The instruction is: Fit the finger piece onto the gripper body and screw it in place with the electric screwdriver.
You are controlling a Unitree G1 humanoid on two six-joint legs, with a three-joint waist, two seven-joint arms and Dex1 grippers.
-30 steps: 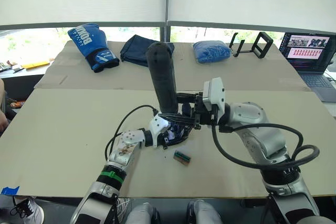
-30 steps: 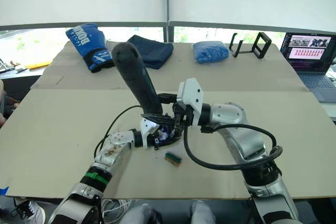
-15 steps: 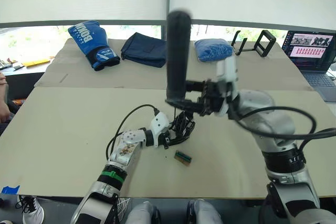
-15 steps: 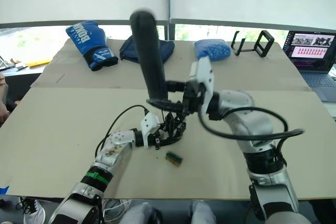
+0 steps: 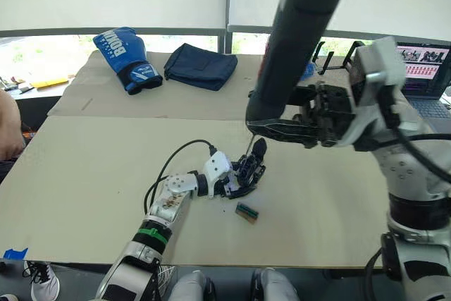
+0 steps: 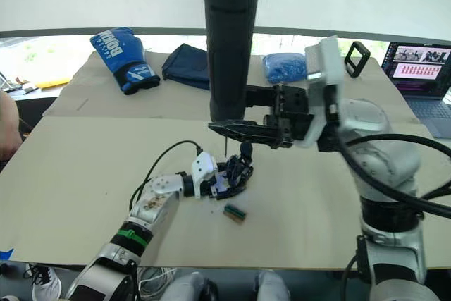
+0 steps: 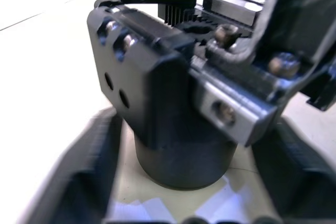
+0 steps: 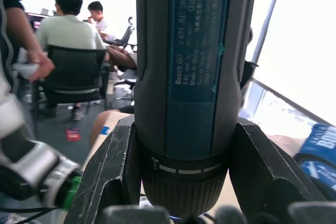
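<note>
I saw a matte black electric screwdriver (image 6: 229, 33) with a blue label, a black gripper body (image 5: 248, 173) with a silvery metal plate, a blue boxing glove (image 5: 125, 58) with white lettering, and a beige counter (image 5: 84, 174).

Right gripper (image 6: 243, 129) clamped on the electric screwdriver (image 6: 230, 40), held upright above the table (image 6: 70, 174); thin bit pointing down toward the gripper body (image 6: 235, 174). Left gripper (image 6: 227, 180) low on the table, fingers around the gripper body's base, one black pointed finger rising from the body. Small dark block (image 6: 234, 212) lying just in front of it. At the far edge: blue boxing glove (image 6: 122, 58), folded navy cloth (image 6: 184, 65), blue bag (image 6: 285, 68), black stand (image 6: 357, 58). Laptop (image 6: 421, 75) at far right.
</note>
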